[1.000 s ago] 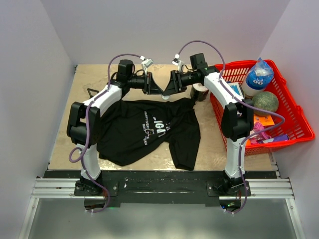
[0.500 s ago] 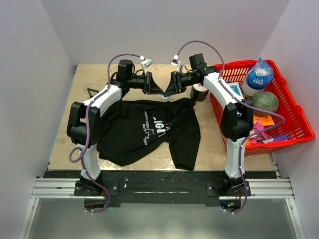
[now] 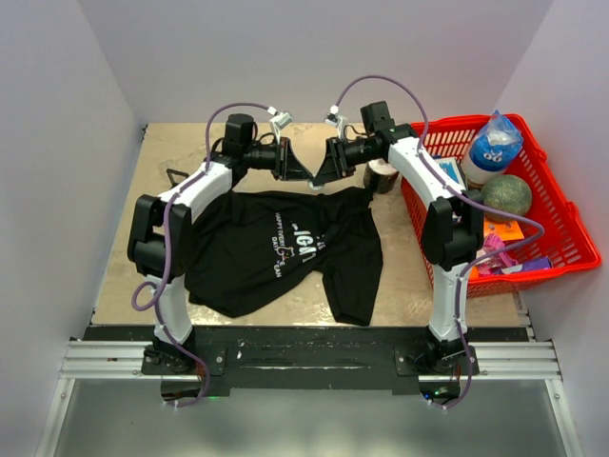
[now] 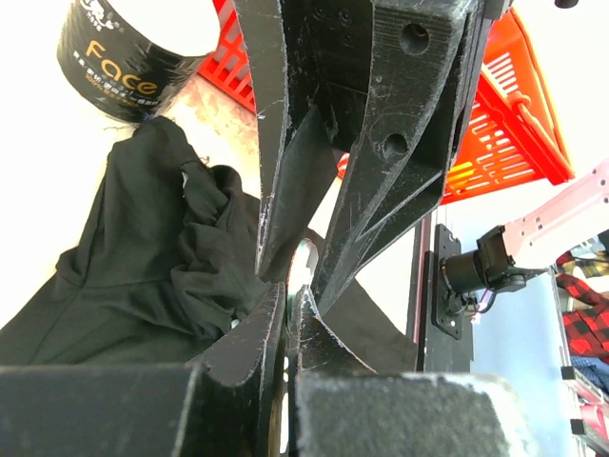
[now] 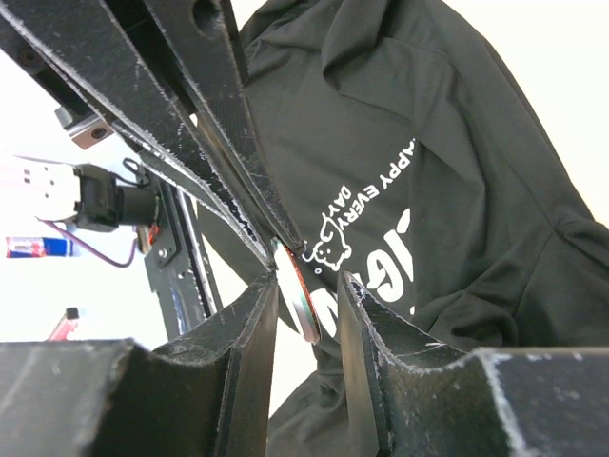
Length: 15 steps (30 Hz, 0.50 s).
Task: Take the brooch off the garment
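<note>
The garment (image 3: 276, 248) is a black T-shirt with white print, spread on the table; it also shows in the left wrist view (image 4: 143, 248) and the right wrist view (image 5: 457, 143). Both grippers meet tip to tip above its far edge. My left gripper (image 3: 307, 175) (image 4: 288, 290) is shut on the brooch (image 5: 303, 295), which here is a thin round silver disc with a red edge; a pale sliver of it (image 4: 301, 255) shows between the pads. My right gripper (image 3: 321, 177) (image 5: 307, 283) is open, its fingers on either side of the disc. I cannot tell whether the disc still touches the cloth.
A dark-wrapped roll (image 3: 383, 174) (image 4: 114, 57) of face towels stands by the shirt's far right corner. A red basket (image 3: 561, 224) with a bottle (image 3: 493, 143) and a green ball (image 3: 506, 195) fills the right side. A small black open-frame piece (image 3: 175, 177) lies at the far left.
The right gripper has edged slightly closer to the left one. A pale spot seen between the tips one second ago still shows now. The shirt has not moved.
</note>
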Available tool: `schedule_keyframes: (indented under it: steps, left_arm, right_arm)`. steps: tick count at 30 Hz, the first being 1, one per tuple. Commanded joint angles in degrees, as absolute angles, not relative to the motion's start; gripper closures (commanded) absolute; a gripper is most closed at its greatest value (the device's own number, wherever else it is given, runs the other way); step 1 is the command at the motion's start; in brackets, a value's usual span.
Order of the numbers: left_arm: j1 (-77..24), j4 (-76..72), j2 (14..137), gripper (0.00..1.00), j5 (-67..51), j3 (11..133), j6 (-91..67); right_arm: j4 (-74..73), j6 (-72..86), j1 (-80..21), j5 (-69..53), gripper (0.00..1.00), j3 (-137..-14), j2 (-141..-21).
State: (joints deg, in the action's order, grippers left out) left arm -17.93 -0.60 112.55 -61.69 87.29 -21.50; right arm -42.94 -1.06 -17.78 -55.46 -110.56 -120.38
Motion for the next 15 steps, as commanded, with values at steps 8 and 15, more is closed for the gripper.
schedule_keyframes:
  steps: [8,15]
  left_arm:
    - [-17.1,-1.8,112.3,1.00,-68.6,89.0,-19.9]
    - [-17.1,-6.1,112.2,1.00,-69.0,88.4,-25.3]
  right_arm:
    - [-51.4,-15.3,-17.7,-54.8,0.72,-116.0,-118.6]
    - [-55.2,-20.2,-18.5,-47.9,0.79,-119.3,-118.9]
